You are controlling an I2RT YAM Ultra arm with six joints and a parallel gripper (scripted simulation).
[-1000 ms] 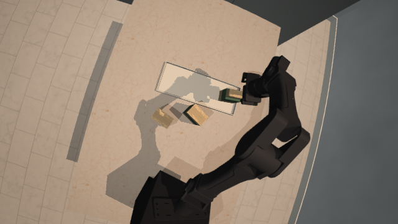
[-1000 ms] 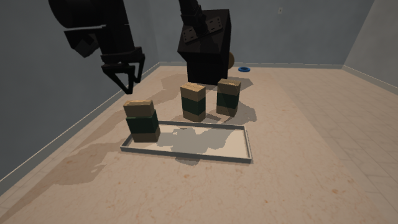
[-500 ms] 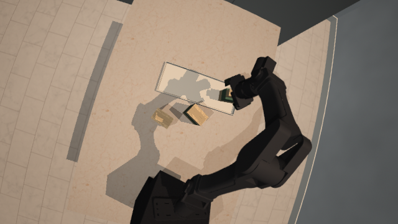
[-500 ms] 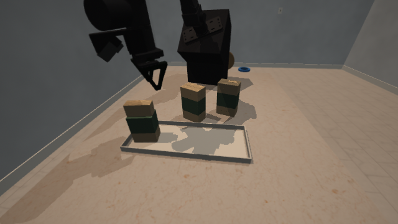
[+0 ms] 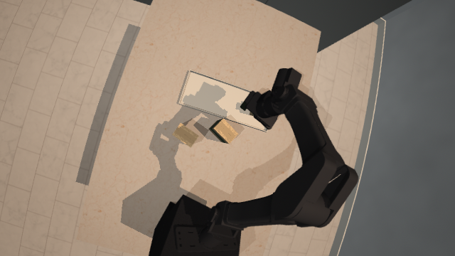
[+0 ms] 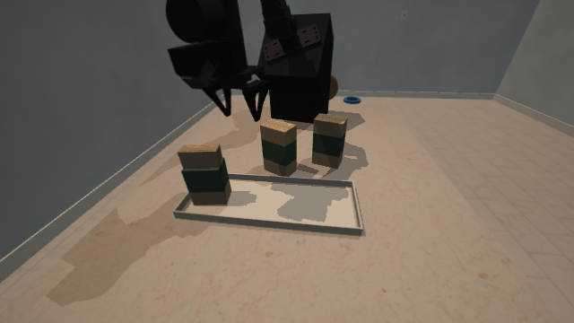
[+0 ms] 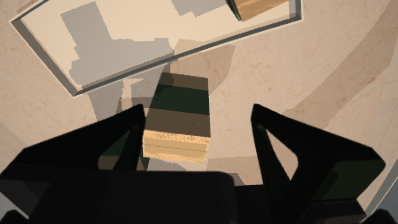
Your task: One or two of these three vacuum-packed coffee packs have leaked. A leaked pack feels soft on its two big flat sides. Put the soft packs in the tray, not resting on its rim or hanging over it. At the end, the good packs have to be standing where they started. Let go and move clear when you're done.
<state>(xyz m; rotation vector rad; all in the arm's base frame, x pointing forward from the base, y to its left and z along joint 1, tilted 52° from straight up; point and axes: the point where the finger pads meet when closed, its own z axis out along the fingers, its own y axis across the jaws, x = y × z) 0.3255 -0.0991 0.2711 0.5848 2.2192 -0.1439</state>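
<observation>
My claw (image 5: 255, 117) (image 6: 242, 117) (image 7: 198, 111) is open wide, holding nothing. All three coffee packs stand upright, long axes vertical: the middle pack (image 5: 225, 131) (image 6: 279, 148) (image 7: 178, 115) and outer pack (image 5: 185, 135) (image 6: 329, 141) (image 7: 112, 162) on the worktop (image 5: 178, 35) (image 6: 269, 278) (image 7: 280, 90), the third pack (image 6: 205, 175) (image 7: 260, 7) inside the tray (image 5: 192, 82) (image 6: 269, 224) (image 7: 125, 76), at one end. In my wrist view, the middle pack shows between my fingers, nearer the picture's left one; the outer pack is partly hidden behind that finger.

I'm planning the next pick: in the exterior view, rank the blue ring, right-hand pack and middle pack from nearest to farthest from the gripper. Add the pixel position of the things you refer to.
1. Middle pack (image 5: 226, 131) (image 6: 279, 150) (image 7: 180, 122): just beyond the tray.
2. Right-hand pack (image 5: 185, 135) (image 6: 328, 144) (image 7: 116, 148): picture right of it.
3. Blue ring (image 6: 352, 102): far back, near the wall.
</observation>
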